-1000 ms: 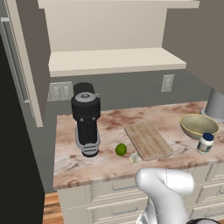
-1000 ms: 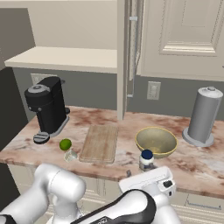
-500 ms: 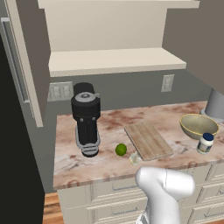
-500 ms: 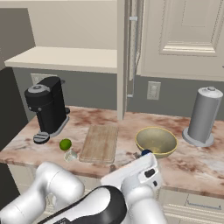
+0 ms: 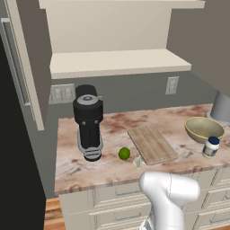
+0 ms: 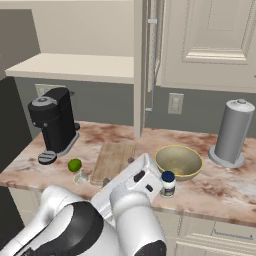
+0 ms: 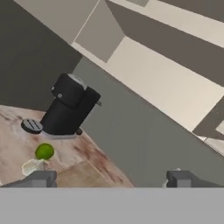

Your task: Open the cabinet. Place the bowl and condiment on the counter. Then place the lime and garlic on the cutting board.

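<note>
Gripper (image 7: 109, 179) spread wide, empty, hanging in front of the counter, short of the cutting board (image 7: 85, 176), tilted up toward the wall. Fingertips (image 7: 41, 178) apart with nothing between.

From there, lime (image 7: 44, 152) lies off toward the left fingertip side in the hand view, on the counter (image 7: 13, 144) just off the board's left edge; garlic (image 7: 31, 166) just beside it, nearer the counter's front edge. Same in the left base view: lime (image 5: 124, 153) and garlic (image 5: 137, 162) beside the board (image 5: 152, 143), not on it.

Bowl (image 6: 178, 161) and condiment (image 6: 168, 184) already down on the counter, on the board's far side. Cabinet (image 6: 145, 60) open.

Likely next: swing left and down onto the lime, nearer of nothing else in the way.
</note>
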Tool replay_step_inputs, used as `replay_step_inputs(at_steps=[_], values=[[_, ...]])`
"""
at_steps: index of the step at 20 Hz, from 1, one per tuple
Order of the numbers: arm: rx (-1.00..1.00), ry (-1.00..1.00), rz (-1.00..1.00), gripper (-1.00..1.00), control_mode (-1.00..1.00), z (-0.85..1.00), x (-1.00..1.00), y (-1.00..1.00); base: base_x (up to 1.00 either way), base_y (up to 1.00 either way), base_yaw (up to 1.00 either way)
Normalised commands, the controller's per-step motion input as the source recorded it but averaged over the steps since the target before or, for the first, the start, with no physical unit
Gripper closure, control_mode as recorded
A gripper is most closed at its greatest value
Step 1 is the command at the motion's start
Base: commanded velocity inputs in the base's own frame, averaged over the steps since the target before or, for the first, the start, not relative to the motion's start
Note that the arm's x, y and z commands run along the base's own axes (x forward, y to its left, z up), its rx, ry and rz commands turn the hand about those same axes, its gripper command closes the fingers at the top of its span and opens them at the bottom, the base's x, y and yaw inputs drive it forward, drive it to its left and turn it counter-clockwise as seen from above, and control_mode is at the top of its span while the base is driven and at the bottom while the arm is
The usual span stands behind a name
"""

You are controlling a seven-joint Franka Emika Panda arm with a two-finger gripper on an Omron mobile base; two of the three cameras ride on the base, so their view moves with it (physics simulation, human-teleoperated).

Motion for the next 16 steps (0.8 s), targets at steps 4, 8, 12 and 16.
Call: replay_step_inputs(at_steps=[4,8,12,16], values=[[-0.21,0.0,0.1,-1.0,-1.0,0.5,-0.05,0.43,0.0,0.0,0.0],[-0.22,0.0,0.11,-1.0,-1.0,0.39,0.0,0.44,0.0,0.0,0.0],[-0.22,0.0,0.12,-1.0,-1.0,0.32,0.0,0.45,0.0,0.0,0.0],[-0.23,0.0,0.13,-1.0,-1.0,0.25,0.0,0.45,0.0,0.0,0.0]])
